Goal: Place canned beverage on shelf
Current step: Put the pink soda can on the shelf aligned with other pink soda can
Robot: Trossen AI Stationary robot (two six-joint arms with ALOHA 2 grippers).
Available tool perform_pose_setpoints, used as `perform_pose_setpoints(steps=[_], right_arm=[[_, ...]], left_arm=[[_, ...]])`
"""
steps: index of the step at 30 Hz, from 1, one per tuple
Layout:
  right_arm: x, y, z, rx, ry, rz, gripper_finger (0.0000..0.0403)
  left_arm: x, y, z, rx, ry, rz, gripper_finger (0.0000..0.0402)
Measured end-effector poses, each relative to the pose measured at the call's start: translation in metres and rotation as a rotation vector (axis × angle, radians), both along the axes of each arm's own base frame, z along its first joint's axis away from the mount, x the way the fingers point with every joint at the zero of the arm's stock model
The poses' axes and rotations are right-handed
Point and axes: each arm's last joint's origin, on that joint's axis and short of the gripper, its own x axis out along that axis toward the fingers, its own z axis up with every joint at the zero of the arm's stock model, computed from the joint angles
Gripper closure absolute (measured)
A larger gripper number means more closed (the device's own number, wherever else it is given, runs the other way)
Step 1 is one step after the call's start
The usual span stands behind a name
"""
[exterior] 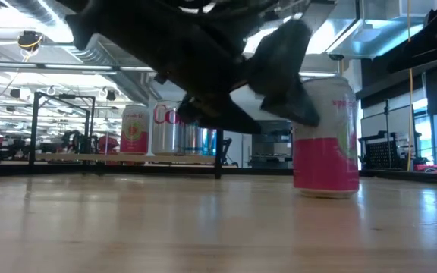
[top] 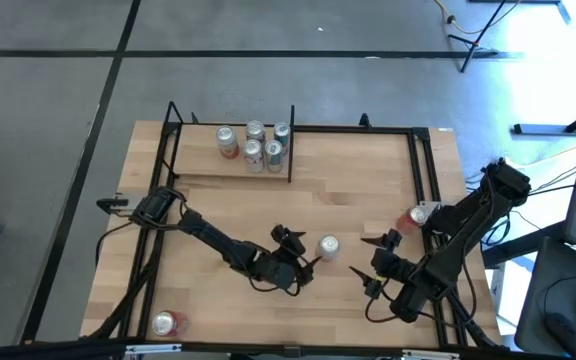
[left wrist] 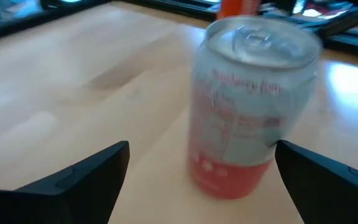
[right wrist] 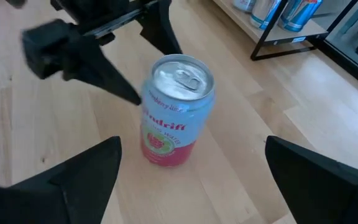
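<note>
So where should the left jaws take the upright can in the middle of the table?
Around the can's round side wall, mid-height, coming in level from the left gripper's side. It stands upright and apart from other things, and the open jaws already face it, so a straight side pinch likely holds.

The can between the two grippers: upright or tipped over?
Upright. The can stands on its base on the tabletop in the low view, and its silver lid with pull tab faces up in the high and right wrist views.

We see a light-wood worktop (top: 348, 210) carrying a raised shelf (top: 198, 167) with what looks like five cans (top: 255, 144). Single cans stand mid-worktop (top: 328, 248), near the right edge (top: 415, 218) and near the front-left corner (top: 166, 322).
</note>
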Motion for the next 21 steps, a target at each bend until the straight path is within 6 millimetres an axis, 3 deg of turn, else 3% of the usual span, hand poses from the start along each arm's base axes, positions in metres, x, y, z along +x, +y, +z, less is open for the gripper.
perform_pose_setpoints(steps=[5, 9, 15, 21], right_arm=[[0.000, 0.000, 0.000, 0.003, -0.001, -0.002, 0.0020], [0.000, 0.000, 0.000, 0.004, -0.002, -0.002, 0.0020], [0.000, 0.000, 0.000, 0.009, -0.006, -0.003, 0.0020], [0.001, 0.001, 0.000, 0.017, -0.014, -0.003, 0.0020]], left_arm=[[-0.009, 0.006, -0.008, 0.121, 0.082, 0.129, 0.0014], [-0.013, 0.008, 0.000, 0.141, 0.074, 0.172, 0.0014], [-0.018, -0.006, 0.037, 0.057, 0.037, 0.002, 0.0014], [-0.012, -0.011, 0.056, 0.056, -0.040, -0.127, 0.0014]])
